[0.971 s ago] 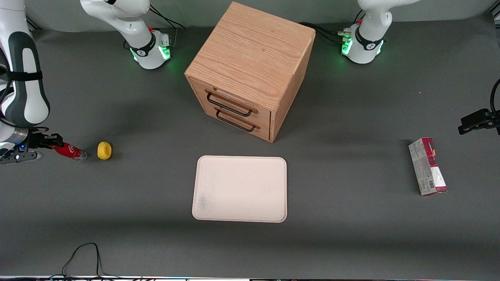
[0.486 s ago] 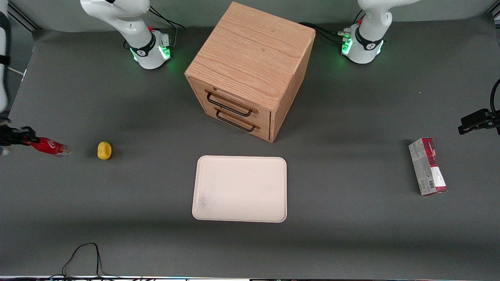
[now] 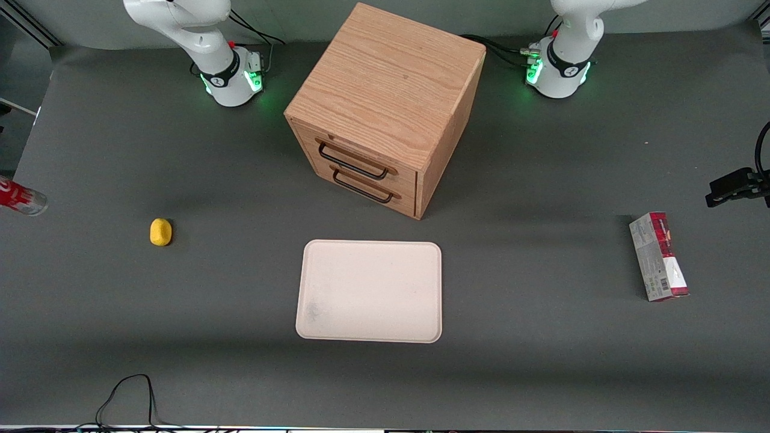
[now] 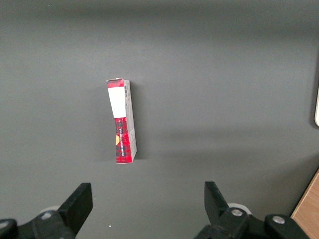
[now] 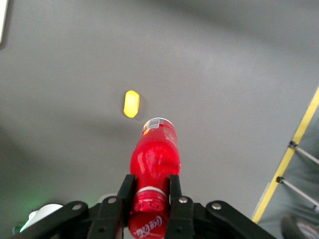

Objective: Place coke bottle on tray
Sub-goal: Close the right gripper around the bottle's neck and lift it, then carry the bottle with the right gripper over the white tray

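Since a moment ago the bottle (image 3: 18, 198) has risen almost straight up. It hangs above the counter, well apart from the tray (image 3: 369, 291). Gripper (image 5: 149, 195) fingers clamp its neck end.

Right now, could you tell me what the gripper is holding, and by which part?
The gripper holds the coke bottle by its neck end near the cap, base pointing outward, lifted above the table.
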{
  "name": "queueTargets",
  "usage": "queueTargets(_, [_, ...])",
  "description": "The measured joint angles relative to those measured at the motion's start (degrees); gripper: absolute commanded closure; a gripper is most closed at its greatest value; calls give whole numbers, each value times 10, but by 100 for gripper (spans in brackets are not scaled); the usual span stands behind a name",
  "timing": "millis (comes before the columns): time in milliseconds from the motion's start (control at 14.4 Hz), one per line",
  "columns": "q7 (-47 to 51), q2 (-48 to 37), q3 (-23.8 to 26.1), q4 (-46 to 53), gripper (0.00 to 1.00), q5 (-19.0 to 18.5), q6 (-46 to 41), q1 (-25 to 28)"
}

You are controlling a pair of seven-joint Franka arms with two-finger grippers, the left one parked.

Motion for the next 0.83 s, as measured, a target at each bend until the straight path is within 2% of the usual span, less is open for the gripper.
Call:
queueTargets(208, [-5, -1, 14, 43, 100, 2, -25, 6])
queueTargets(347, [1, 2, 44, 59, 100, 4, -25, 29])
queueTargets(624, [121, 36, 123, 109, 100, 5, -25, 106])
queueTargets(832, [242, 83, 206, 144, 100, 5, -24, 115])
